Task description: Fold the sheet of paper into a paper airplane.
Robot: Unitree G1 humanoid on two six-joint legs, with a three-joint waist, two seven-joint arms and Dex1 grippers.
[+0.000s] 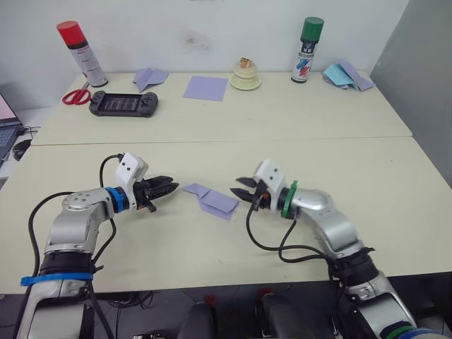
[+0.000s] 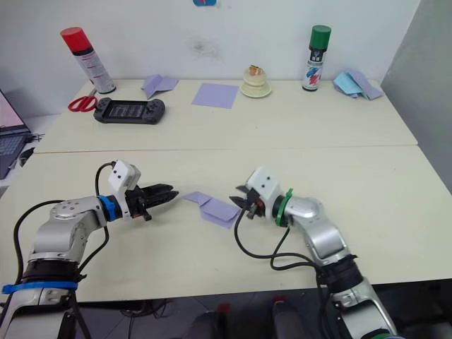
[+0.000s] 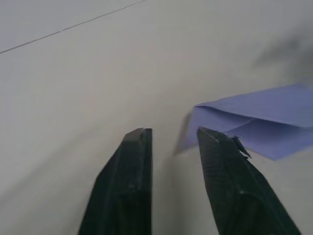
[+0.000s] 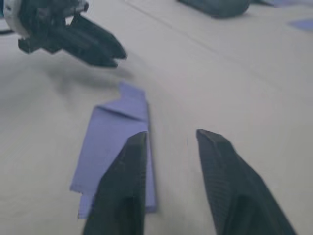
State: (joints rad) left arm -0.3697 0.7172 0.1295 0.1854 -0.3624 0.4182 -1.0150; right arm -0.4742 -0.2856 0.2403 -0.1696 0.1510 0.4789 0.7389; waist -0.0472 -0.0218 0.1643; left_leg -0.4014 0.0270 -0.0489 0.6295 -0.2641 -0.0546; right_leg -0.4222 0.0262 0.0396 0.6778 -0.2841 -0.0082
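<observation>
Partly folded sheet of paper [image 1: 211, 200], lavender, lying flat on the near counter [image 1: 212, 247], roughly midway between its left and right edges and well back from its front edge. 1 narrow flap points toward the left tool [image 1: 168, 189]; the wider end lies just beside the right tool [image 1: 240, 194]. Neither tool touches the paper. Left tool: 2 black fingers [image 3: 128, 186] parted by a narrow gap, empty, tips just short of the flap. Right tool: fingers [image 4: 222, 176] spread, empty, 1 tip above the paper's edge. Bare counter surrounds the paper on all sides. At the far edge of the rear counter: black game console [image 1: 123, 104], red scissors [image 1: 75, 95], 2 spray cans [image 1: 82, 53] [image 1: 308, 49], smooth lavender square [image 1: 205, 87].
</observation>
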